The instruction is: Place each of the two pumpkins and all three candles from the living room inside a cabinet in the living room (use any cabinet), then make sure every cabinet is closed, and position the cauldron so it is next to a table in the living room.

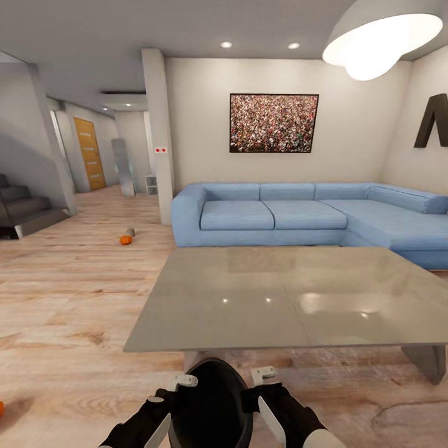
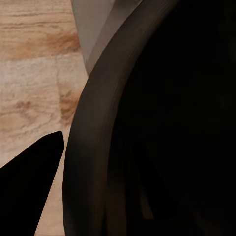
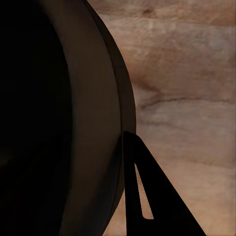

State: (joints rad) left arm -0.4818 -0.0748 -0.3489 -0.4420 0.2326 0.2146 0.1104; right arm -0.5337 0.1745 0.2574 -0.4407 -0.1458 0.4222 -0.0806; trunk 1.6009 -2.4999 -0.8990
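The black cauldron hangs low in front of me, just short of the near edge of the grey table. My left gripper is shut on its rim on one side, and my right gripper is shut on the rim opposite. The cauldron's dark wall looms close in the left wrist view, and its wall again in the right wrist view, each with one finger outside it. A small orange pumpkin lies on the floor far left, with a grey candle beside it. An orange sliver shows at the left edge. The cabinet is out of view.
A blue corner sofa stands behind the table. A white pillar rises left of the sofa, with a hallway and an orange door beyond. Stairs are at the far left. Wooden floor stretches left of the table.
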